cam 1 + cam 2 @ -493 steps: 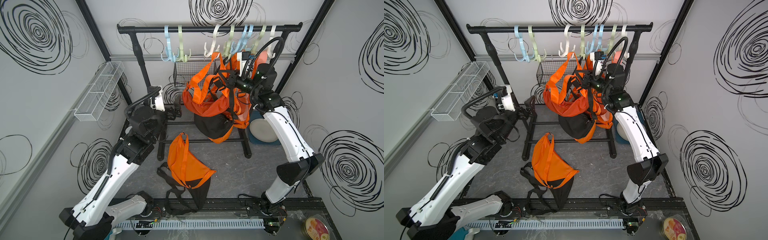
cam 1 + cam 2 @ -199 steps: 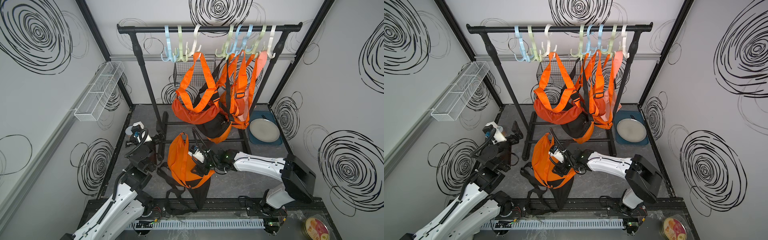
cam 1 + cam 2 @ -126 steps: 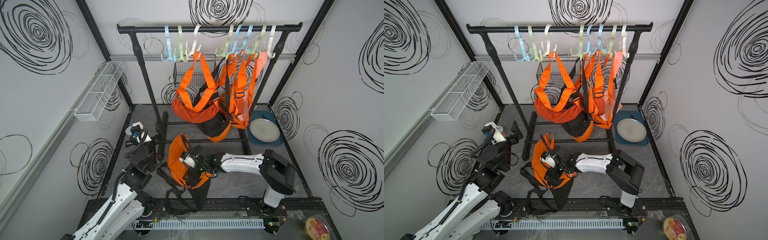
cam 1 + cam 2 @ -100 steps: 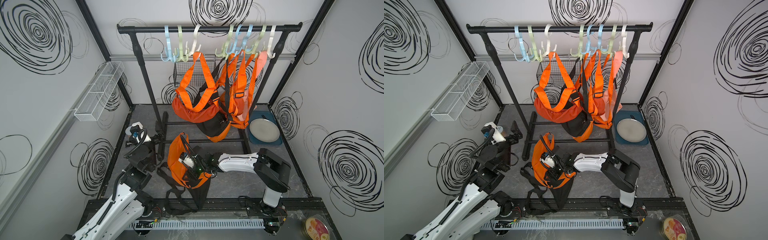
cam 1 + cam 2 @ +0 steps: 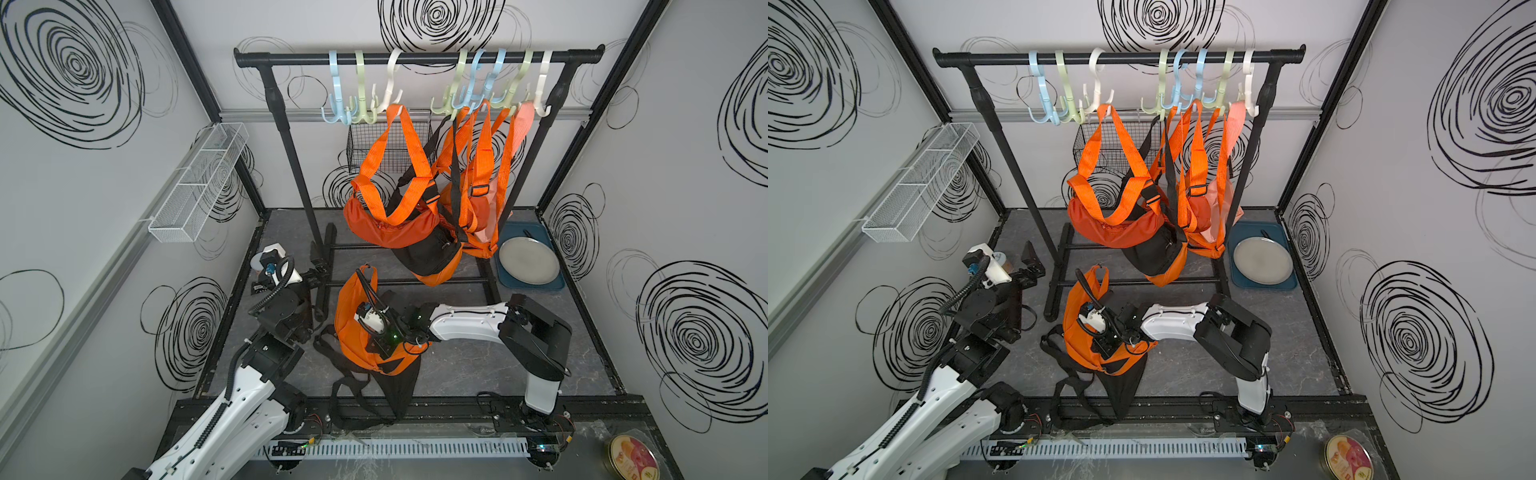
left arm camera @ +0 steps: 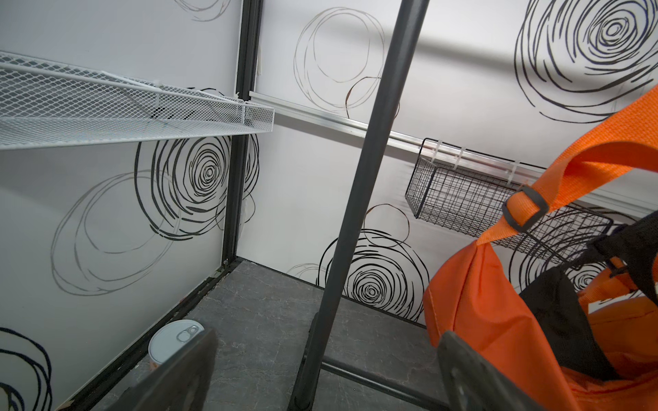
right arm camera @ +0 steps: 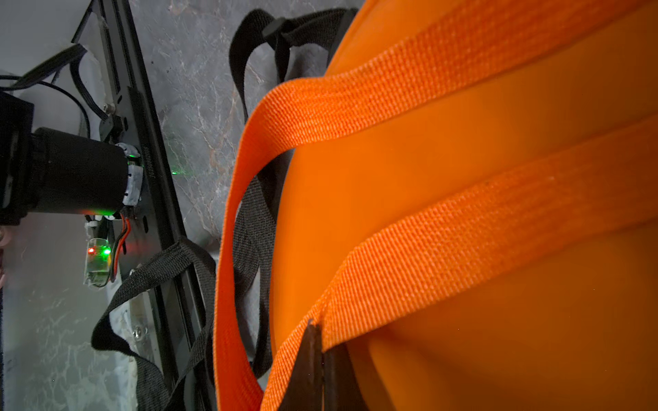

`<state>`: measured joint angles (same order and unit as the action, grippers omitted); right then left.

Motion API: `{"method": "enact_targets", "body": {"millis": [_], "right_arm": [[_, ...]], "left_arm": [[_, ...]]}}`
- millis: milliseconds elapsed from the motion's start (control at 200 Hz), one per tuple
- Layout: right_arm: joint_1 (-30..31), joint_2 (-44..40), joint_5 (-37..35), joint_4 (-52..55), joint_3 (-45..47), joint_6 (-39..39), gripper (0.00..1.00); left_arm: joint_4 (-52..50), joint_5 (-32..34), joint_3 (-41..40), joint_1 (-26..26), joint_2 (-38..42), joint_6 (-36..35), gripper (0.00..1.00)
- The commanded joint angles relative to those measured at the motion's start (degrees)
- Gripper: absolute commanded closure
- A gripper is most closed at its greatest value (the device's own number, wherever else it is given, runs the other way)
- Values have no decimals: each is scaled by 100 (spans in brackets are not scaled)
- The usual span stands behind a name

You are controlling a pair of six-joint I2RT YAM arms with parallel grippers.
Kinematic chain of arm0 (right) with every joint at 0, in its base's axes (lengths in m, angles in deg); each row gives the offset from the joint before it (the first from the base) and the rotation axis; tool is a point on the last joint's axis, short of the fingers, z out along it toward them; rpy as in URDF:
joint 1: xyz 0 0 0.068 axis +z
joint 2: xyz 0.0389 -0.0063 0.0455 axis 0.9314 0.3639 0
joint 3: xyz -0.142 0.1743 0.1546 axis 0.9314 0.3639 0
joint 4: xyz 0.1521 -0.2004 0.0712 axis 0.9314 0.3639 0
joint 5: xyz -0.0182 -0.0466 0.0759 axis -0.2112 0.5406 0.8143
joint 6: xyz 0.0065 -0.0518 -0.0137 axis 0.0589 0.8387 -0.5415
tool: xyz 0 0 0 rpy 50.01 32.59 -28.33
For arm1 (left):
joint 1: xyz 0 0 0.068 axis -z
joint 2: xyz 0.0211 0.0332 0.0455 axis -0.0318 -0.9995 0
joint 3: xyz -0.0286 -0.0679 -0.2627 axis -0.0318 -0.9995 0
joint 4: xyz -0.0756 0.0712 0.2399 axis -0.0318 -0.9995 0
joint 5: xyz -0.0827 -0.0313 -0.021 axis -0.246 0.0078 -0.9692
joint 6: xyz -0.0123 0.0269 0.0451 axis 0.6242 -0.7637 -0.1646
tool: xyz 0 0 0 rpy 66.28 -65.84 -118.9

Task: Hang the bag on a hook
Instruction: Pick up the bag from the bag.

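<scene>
An orange and black bag (image 5: 351,332) (image 5: 1077,332) lies on the floor in front of the rack, its black straps trailing toward the front rail. My right gripper (image 5: 383,348) (image 5: 1105,347) points down onto it. In the right wrist view the gripper (image 7: 317,356) is shut on an orange strap (image 7: 445,249) of this bag. Pastel hooks (image 5: 361,110) hang from the black rail (image 5: 415,58); the leftmost ones are bare. My left gripper (image 5: 318,270) (image 6: 325,384) stands open and empty beside the rack's left post (image 6: 356,199).
Two more orange bags (image 5: 390,224) (image 5: 478,199) hang on the rack. A white mesh shelf (image 5: 199,183) is on the left wall and a black wire basket (image 5: 386,145) on the back wall. A plate on a blue tray (image 5: 528,262) sits back right; a can (image 6: 174,341) stands near the left gripper.
My right arm has slid left over the floor bag and its jaws have closed on the orange strap. The left arm and the hanging bags have stayed still over the last second.
</scene>
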<state>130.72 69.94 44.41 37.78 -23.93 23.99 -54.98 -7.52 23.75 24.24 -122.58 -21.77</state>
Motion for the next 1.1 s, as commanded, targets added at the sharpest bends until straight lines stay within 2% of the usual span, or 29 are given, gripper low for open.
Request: {"method": "enact_targets", "body": {"millis": [0, 110, 325, 425, 685, 866, 1096], "right_arm": [[-140, -641, -247, 391, -187, 232, 100], [-248, -1131, -360, 697, -357, 465, 100], [-508, -1996, 131, 1166, -885, 1184, 100], [-693, -2499, 454, 891, -874, 1347, 100], [-1271, -2996, 1099, 1117, -1327, 1520, 100], [-1343, -3019, 1565, 1204, -1604, 1572, 100], [-1342, -3143, 2277, 1215, -1819, 1521, 100]], "left_arm": [[262, -89, 24, -63, -8, 87, 1], [327, -589, 23, -67, 7, -7, 1], [870, -2904, -146, 103, 15, -463, 1], [1068, -3571, -307, 393, 96, -745, 1], [811, -4225, -282, 1018, -5, -1149, 1], [760, -4763, -180, 1032, -381, -1133, 1], [771, -4893, -67, 899, -766, -1179, 1]]}}
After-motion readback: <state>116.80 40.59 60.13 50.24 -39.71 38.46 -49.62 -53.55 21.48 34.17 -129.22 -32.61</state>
